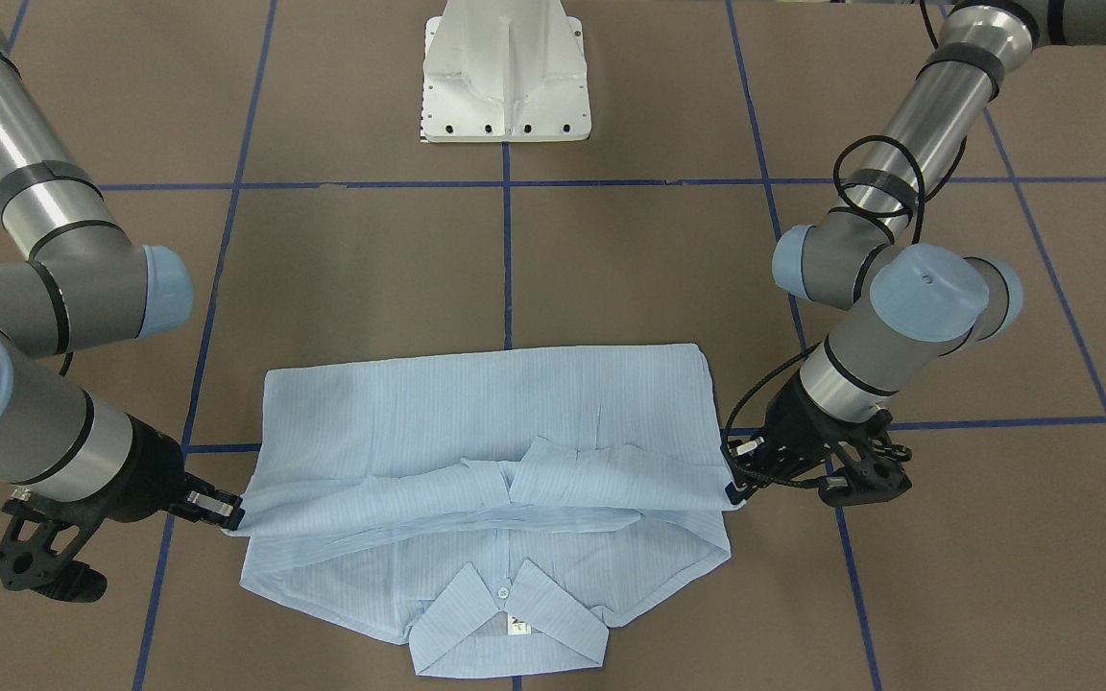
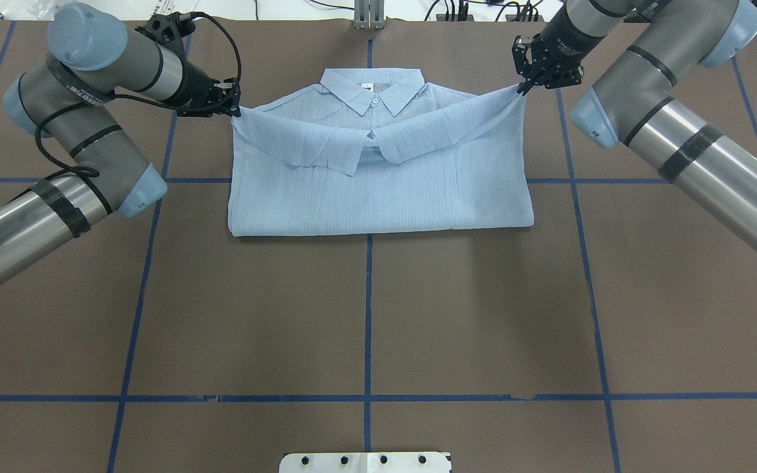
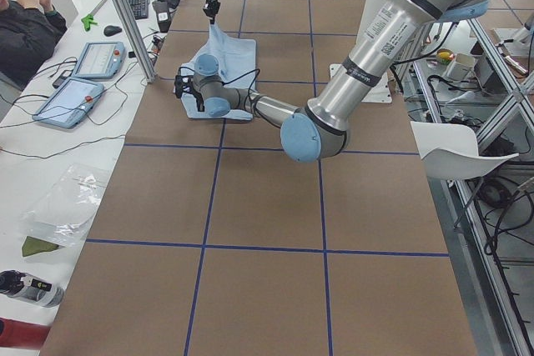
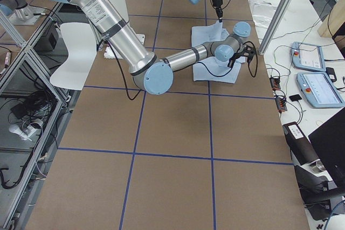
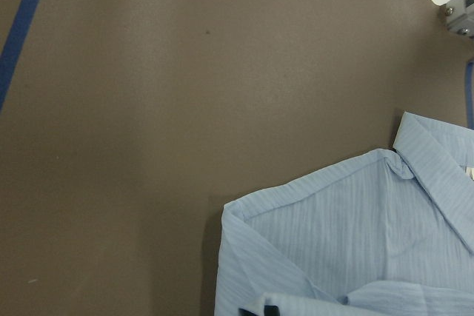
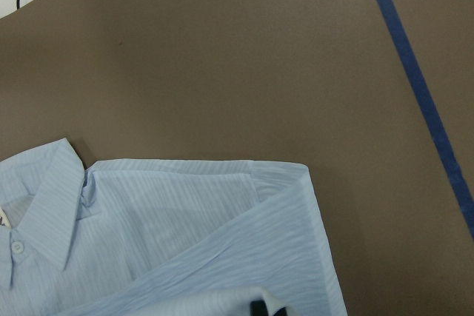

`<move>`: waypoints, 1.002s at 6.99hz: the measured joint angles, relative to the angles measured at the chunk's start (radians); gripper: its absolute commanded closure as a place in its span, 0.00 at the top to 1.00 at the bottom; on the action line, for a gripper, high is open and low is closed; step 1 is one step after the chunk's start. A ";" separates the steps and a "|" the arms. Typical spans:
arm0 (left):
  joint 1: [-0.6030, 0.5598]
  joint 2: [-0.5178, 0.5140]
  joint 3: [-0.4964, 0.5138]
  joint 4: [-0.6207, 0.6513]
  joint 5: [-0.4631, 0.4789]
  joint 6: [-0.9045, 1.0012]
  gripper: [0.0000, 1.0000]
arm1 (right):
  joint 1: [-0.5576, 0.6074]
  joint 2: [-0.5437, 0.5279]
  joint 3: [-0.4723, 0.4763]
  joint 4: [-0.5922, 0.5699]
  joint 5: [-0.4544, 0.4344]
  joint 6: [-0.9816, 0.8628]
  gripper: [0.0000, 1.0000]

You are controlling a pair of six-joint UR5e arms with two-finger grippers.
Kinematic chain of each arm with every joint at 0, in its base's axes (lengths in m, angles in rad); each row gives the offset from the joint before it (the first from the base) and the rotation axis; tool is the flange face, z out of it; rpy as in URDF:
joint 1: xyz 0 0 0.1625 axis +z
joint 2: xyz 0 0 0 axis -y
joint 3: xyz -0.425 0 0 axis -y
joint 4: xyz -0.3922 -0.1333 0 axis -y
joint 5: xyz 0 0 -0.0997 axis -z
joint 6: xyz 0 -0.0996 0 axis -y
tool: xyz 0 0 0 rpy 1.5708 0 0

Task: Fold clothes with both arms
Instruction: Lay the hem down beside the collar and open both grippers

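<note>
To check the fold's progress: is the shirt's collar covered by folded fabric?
No, the collar of the shirt lies uncovered at the far edge.

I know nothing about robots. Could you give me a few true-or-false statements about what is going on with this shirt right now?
1. The left gripper and the right gripper each pinch a corner of the shirt. True.
2. The shirt is dark red. False: it is light blue.
3. The collar lies at the end away from the white base. True.
4. The whole shirt hangs in the air. False: most of it lies on the table; only the pinched edge is raised.
</note>
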 measured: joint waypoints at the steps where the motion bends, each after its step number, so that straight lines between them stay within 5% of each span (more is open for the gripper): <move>1: 0.000 -0.005 0.015 -0.009 0.004 0.000 0.00 | 0.001 0.000 -0.009 0.000 0.000 -0.001 0.00; 6: 0.000 -0.012 0.047 -0.033 0.023 0.000 0.00 | 0.003 0.000 -0.023 -0.001 0.000 -0.001 0.00; 7: 0.000 -0.014 0.047 -0.034 0.023 0.000 0.00 | 0.003 0.002 -0.023 0.000 0.000 0.000 0.17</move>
